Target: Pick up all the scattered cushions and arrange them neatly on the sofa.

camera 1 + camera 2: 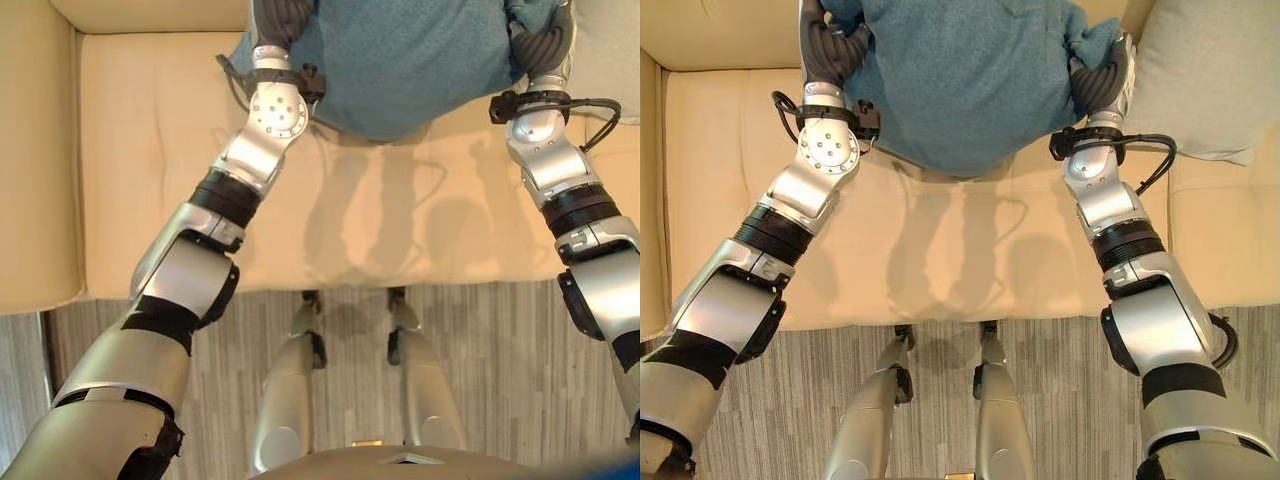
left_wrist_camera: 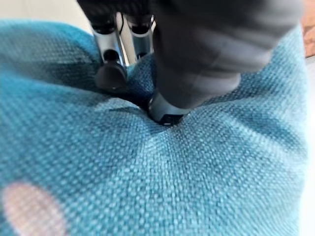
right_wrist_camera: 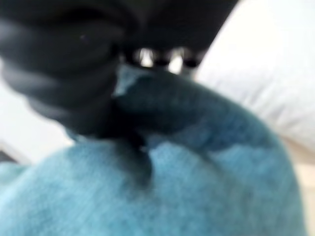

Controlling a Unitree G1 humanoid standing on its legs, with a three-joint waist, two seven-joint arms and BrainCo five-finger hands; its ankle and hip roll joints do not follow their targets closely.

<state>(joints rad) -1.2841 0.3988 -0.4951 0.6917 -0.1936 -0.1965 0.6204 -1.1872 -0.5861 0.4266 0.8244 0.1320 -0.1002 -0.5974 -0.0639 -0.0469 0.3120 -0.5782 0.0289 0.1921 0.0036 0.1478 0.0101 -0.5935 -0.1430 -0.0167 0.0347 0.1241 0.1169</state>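
Note:
A teal woven cushion [image 1: 960, 80] hangs over the back part of the beige sofa seat [image 1: 940, 260], held between my two hands. My left hand [image 1: 830, 45] grips its left edge. In the left wrist view the fingers [image 2: 110, 73] and thumb dig into the teal cushion [image 2: 197, 172] and pinch the cloth. My right hand [image 1: 1102, 75] holds the right edge. In the right wrist view the right hand [image 3: 59, 64] presses into the teal cushion [image 3: 197, 196], with fingers curled over its top fold.
A pale grey cushion [image 1: 1205, 80] leans on the sofa just right of the teal one, close to my right hand. The sofa's left armrest [image 1: 35, 150] rises at the far left. Striped grey carpet [image 1: 1060, 400] lies in front of the seat.

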